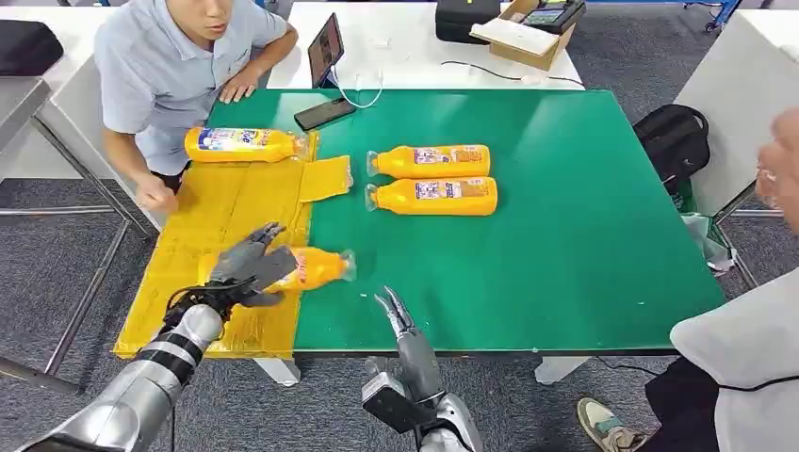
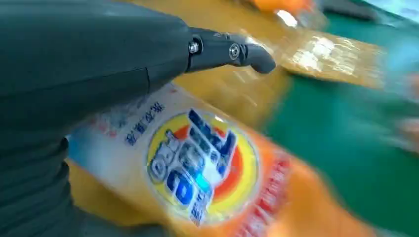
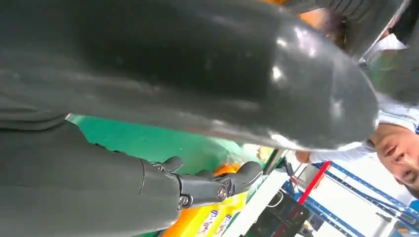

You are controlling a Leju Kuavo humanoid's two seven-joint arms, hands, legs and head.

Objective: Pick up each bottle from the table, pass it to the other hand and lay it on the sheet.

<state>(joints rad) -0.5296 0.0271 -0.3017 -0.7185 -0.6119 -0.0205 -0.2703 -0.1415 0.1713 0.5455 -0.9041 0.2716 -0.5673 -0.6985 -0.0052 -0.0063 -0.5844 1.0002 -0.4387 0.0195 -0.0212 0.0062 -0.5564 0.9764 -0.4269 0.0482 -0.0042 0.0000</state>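
An orange detergent bottle (image 1: 316, 268) lies on its side at the right edge of the yellow sheet (image 1: 221, 212), its clear cap end over the green table. My left hand (image 1: 250, 266) is over the bottle's base end with its fingers bent around it. In the left wrist view the bottle's label (image 2: 202, 168) sits right under the hand and one finger (image 2: 232, 52) points out above it. My right hand (image 1: 396, 315) hangs at the table's front edge, fingers straight, holding nothing. Another bottle (image 1: 245, 144) lies at the sheet's far end. Two bottles (image 1: 433, 160) (image 1: 435, 196) lie on the green table.
A person sits at the far left with a fist (image 1: 155, 195) by the sheet's edge. Another person stands at the right edge (image 1: 744, 348). A phone (image 1: 324, 113) lies at the far edge of the green table and a tablet (image 1: 326, 49) stands beyond it. A loose yellow piece (image 1: 325, 177) lies beside the sheet.
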